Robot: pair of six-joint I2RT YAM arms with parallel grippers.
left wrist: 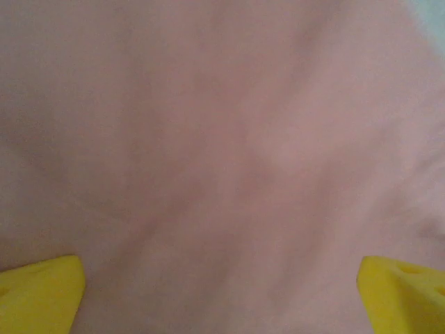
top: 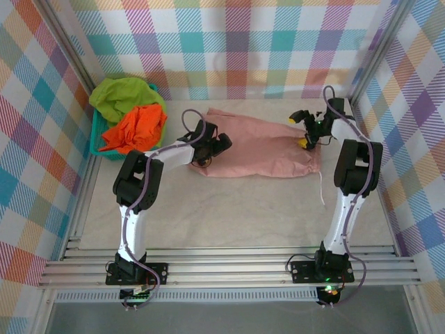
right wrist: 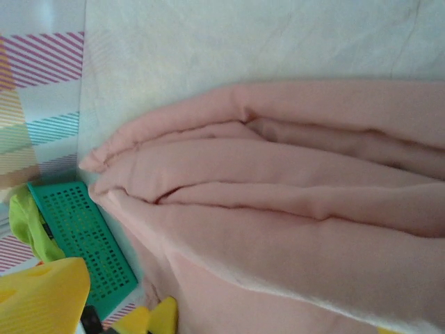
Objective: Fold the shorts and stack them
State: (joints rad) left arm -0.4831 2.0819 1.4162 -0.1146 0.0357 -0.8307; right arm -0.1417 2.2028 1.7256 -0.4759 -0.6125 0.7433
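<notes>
Three shorts, two grippers, one basket. The pink shorts (top: pixel 261 149) lie creased on the counter (top: pixel 229 209). The orange shorts (top: pixel 135 129) and green shorts (top: pixel 122 96) are heaped in the teal basket (top: pixel 97 132), rear left. The left gripper (top: pixel 217 142) is spread over the pink shorts' left end. The right gripper (top: pixel 302 130) is spread at their right end.

Finds a teal mesh basket (top: pixel 96 138) at the far-left corner of the pale marbled tabletop (top: pixel 229 209), tucked against the pastel plaid walls (top: pixel 236 42). Shows silver metal rails (top: pixel 229 268) running side to side along the near edge.
</notes>
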